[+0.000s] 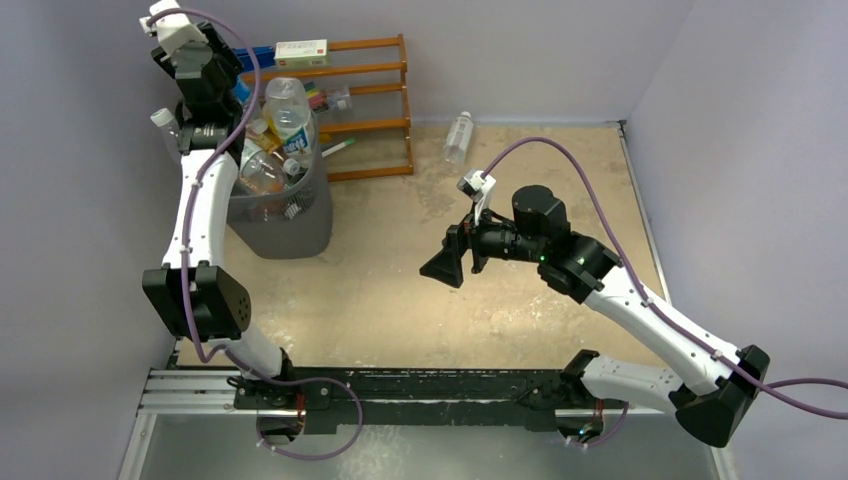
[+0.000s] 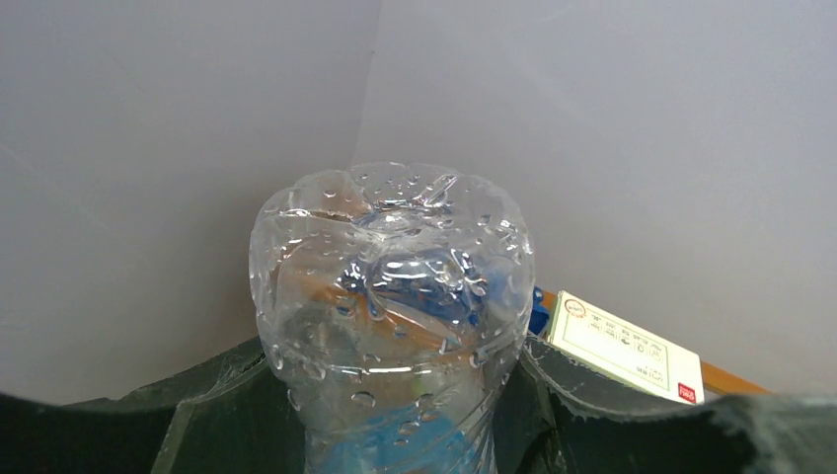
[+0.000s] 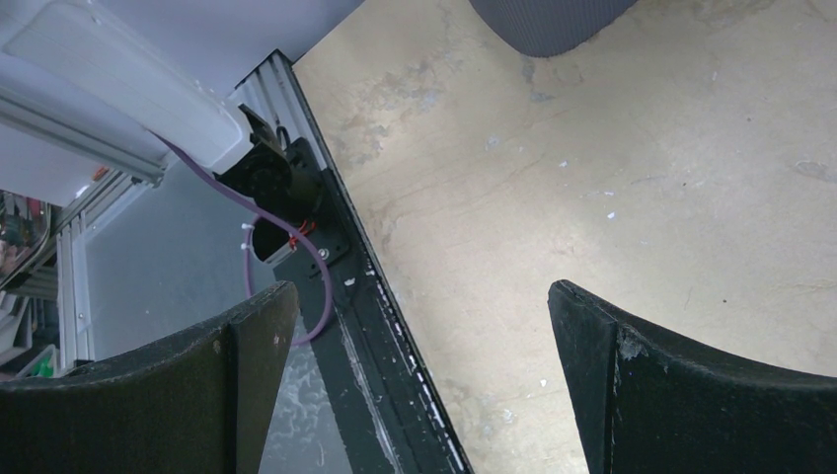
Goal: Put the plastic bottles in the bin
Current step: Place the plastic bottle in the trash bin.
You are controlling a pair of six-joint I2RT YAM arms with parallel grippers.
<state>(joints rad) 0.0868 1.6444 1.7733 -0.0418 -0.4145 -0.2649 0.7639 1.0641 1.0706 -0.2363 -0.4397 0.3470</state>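
The left gripper point(image 2: 393, 343) was clamped on a clear bottle point(image 2: 390, 262) near the bin point(image 1: 292, 228), while the right gripper point(image 3: 422, 296) stood with jaws apart

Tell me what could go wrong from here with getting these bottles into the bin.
1. The bin is heaped above its rim, so the held bottle in the left gripper could roll off the pile when released.
2. The held bottle is beaded with droplets, so it might slip in the grip.
3. The loose bottle lies beside the wooden rack; the open right gripper could nudge it rolling away.
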